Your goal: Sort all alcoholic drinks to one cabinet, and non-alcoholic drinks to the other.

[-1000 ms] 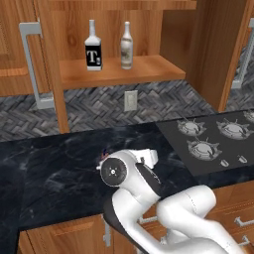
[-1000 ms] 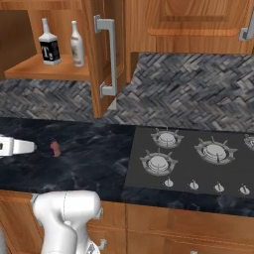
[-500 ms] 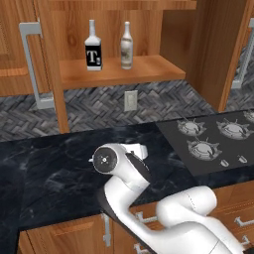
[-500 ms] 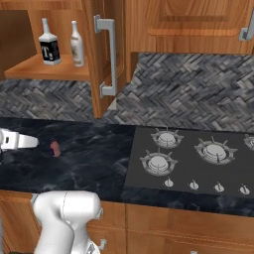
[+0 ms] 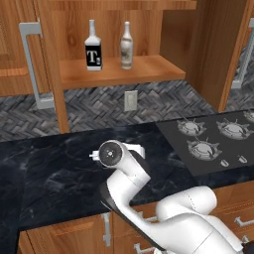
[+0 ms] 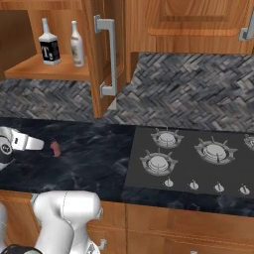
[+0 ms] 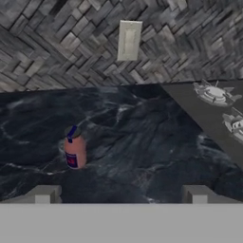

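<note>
Upright, pink-purple bottle (image 7: 75, 151), dark cap, countertop (image 7: 142, 142)

A: I read this as a home kitchen, rendered. Dark marbled counter (image 5: 59, 173), gas hob (image 6: 198, 156) with burners and knobs set into it.

B: Agreed from my feed. Herringbone tile backsplash (image 5: 99, 106) with a wall socket (image 7: 128, 40), wooden wall cabinets (image 6: 188, 25) with metal handles (image 6: 111, 54), one open shelf (image 5: 119, 74), and wooden drawers below the counter.
</note>
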Robot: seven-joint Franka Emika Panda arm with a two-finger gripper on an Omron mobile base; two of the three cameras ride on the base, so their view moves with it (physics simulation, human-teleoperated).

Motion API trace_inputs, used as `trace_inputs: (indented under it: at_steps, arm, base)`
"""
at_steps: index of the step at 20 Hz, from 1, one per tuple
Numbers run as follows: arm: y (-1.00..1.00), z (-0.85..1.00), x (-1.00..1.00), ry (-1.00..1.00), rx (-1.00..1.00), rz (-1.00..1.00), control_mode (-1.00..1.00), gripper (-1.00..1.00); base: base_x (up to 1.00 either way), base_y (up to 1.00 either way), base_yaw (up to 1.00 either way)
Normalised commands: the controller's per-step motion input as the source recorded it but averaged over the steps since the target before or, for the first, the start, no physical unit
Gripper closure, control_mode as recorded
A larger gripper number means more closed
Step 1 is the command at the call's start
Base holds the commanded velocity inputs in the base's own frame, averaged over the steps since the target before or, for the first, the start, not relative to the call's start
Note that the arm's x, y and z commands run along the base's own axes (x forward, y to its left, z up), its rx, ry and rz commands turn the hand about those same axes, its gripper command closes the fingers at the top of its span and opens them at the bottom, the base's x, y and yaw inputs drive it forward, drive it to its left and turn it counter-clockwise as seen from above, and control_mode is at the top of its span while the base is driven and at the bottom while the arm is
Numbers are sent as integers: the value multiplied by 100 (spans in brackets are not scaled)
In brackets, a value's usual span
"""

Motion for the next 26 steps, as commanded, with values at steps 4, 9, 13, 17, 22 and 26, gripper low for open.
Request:
trace_inputs:
  at_steps: [4,9,13,17,22,26]
  arm:
    - [14,-11,33,5,0,0,-100,-100]
    - [13,-17,39,7,0,0,-100,-100]
    - [15,-17,39,9,0,0,-100,-100]
    - [16,-18,40,9,0,0,-100,-100]
    - [11,-16,40,7,0,0,-100,-100]
    - [6,-16,40,6,0,0,-100,-100]
  base:
    - [0,0,0]
    - [0,0,0]
    - [0,0,0]
    - [0,0,0]
    - [0,0,0]
    - [0,0,0]
